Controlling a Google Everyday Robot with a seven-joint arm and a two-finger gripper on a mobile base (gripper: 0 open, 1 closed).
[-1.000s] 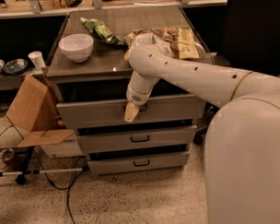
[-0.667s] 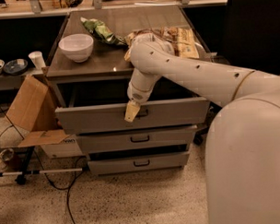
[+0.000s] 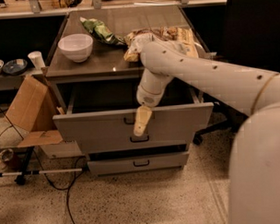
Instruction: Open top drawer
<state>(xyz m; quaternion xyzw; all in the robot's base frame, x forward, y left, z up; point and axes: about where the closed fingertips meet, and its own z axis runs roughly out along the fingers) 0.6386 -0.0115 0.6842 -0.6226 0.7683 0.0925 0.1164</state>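
Observation:
The top drawer (image 3: 94,129) is a wide grey metal drawer and stands pulled out from the cabinet, with its dark inside (image 3: 107,99) showing behind the front panel. Its small black loop handle (image 3: 128,119) is at the centre of the front. My gripper (image 3: 141,122) hangs from the white arm (image 3: 198,70) right at the handle, against the drawer's front panel. The arm reaches in from the right over the cabinet top.
On the cabinet top (image 3: 83,65) are a white bowl (image 3: 75,46), a green snack bag (image 3: 99,30) and more bags (image 3: 174,36). A lower drawer (image 3: 142,163) is shut. A cardboard box (image 3: 29,108) and cables (image 3: 55,181) lie to the left, a black chair (image 3: 248,31) to the right.
The top drawer has come further out towards the camera. My gripper has moved with it, staying at the handle.

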